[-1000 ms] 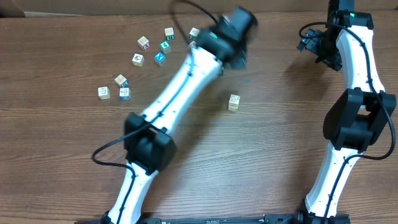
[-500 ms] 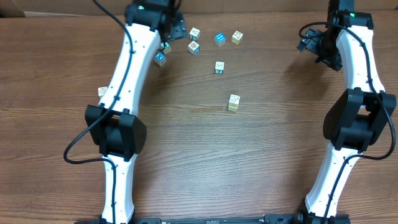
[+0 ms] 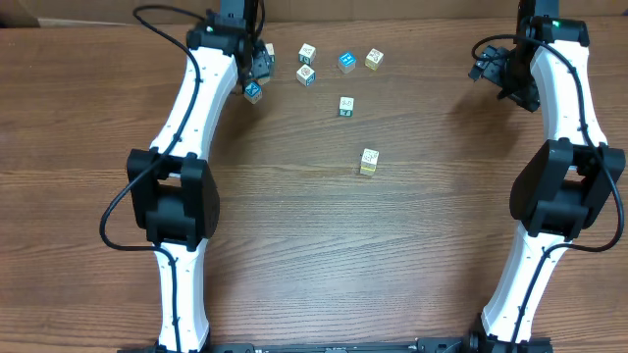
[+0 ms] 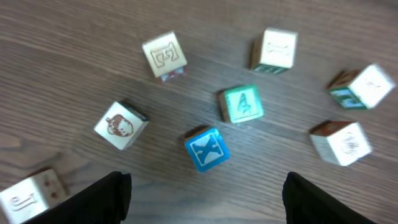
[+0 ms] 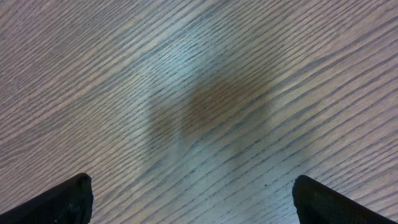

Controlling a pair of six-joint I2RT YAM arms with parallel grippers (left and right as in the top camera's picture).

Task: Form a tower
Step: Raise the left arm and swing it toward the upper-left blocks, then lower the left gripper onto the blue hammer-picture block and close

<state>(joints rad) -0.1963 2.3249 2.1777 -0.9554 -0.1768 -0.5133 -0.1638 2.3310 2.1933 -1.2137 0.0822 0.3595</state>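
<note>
The tower (image 3: 369,162) stands alone mid-table as a slim stack with a white top face and a yellow-green side showing. My left gripper (image 3: 258,66) hovers open at the back, left of centre, over a cluster of loose picture cubes. In the left wrist view its fingertips (image 4: 109,196) frame bare wood just below a blue cube (image 4: 206,149), with nothing between them. A green cube (image 4: 241,104) and a white cube with a brown picture (image 4: 120,125) lie close by. My right gripper (image 3: 497,69) is open over bare table at the far right, well away from every cube.
Loose cubes lie along the table's back: two white ones (image 3: 307,51) (image 3: 305,75), a blue one (image 3: 346,62), a tan one (image 3: 374,58), and one (image 3: 346,106) nearer the tower. The left arm (image 3: 191,118) covers part of the left cube cluster.
The left arm has swung from the table's back middle to left of centre and stretched back over the cube cluster. The right arm and the tower have not moved.
</note>
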